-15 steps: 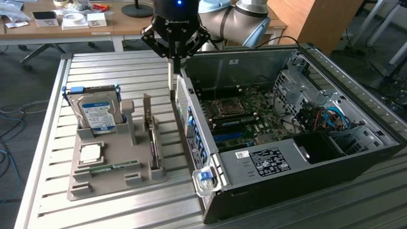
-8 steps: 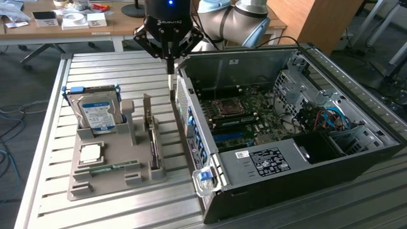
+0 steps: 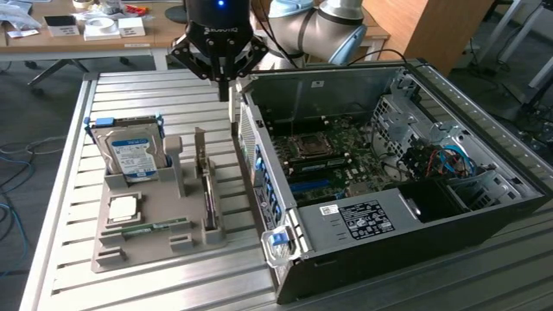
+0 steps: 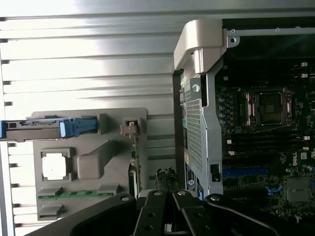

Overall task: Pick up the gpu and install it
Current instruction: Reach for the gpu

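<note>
Hovering ROBOTIQ-lettered end effector (image 3: 223, 91), closed

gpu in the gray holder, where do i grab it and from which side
Probably pinch the gpu by its top edge, mid-length, coming straight down from above. It stands on edge in the gray holder, whose slots hide its lower edge, and the computer case stands close beside it.

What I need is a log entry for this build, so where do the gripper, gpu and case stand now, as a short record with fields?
gripper: shut, empty, above the table beside the case's corner
gpu: on edge in the grey holder, not gripped
also in holder: hard drive, processor chip, memory stick
case: open, motherboard exposed
progress: gpu not yet picked up
</note>
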Action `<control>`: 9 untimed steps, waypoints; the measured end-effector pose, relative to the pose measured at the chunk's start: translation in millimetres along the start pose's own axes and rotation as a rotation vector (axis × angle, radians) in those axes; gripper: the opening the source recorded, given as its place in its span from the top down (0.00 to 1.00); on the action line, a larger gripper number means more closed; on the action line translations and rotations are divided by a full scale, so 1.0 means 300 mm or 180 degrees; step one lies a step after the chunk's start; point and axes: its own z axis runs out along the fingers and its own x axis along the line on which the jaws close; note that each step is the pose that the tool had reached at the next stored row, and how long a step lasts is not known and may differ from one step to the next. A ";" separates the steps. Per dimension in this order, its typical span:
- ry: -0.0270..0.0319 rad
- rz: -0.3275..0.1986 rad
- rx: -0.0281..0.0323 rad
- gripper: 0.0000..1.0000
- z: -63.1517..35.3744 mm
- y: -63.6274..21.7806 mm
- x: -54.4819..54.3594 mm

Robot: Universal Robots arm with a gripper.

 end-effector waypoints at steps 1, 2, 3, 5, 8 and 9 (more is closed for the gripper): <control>0.0000 0.0000 0.0000 0.89 0.000 0.000 0.005; 0.0000 0.0000 0.0000 0.89 0.000 -0.001 0.010; 0.0000 0.0000 0.0000 0.89 0.000 -0.001 0.014; 0.0000 0.0000 0.0000 0.89 -0.001 -0.002 0.024; 0.0000 0.0000 0.0000 0.89 -0.001 -0.003 0.038; 0.0000 0.0000 0.0000 0.89 -0.001 -0.003 0.043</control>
